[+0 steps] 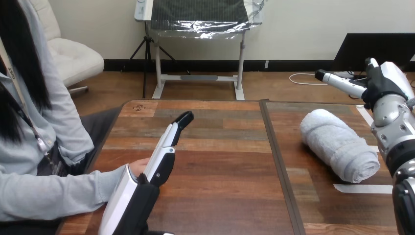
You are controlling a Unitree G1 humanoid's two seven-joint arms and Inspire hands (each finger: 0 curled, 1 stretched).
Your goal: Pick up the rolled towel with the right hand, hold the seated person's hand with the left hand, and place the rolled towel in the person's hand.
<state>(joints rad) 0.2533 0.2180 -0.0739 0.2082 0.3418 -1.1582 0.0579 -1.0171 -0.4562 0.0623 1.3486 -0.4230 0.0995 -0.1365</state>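
Status: no step of the task looks complete.

The person's hand (139, 165), at the end of a pale grey sleeve, rests on the brown wooden-plank worktop (220, 161). It lies just left of the left robot hand (164, 159), touching it or very nearly. Only part of the person's hand shows.

Left robot hand: set on edge, fingers (182, 121) straight and pressed together, pointing away from the robot. No finger is seen curled round the person's hand. The thumb side is hidden, so I judge the hold not yet made.

The white rolled terry-cloth towel (337, 144) lies on the worktop, well to the right of the left robot hand. It sits below and slightly left of the right robot hand (386, 78), apart from it and ungrasped.

Right robot hand: raised above the towel's far end, one finger (340, 84) stretched straight out leftward, nothing in it.

Left to do, by my reading:
- close the right robot hand on the towel
- take the person's hand
- carry the towel across and set it there
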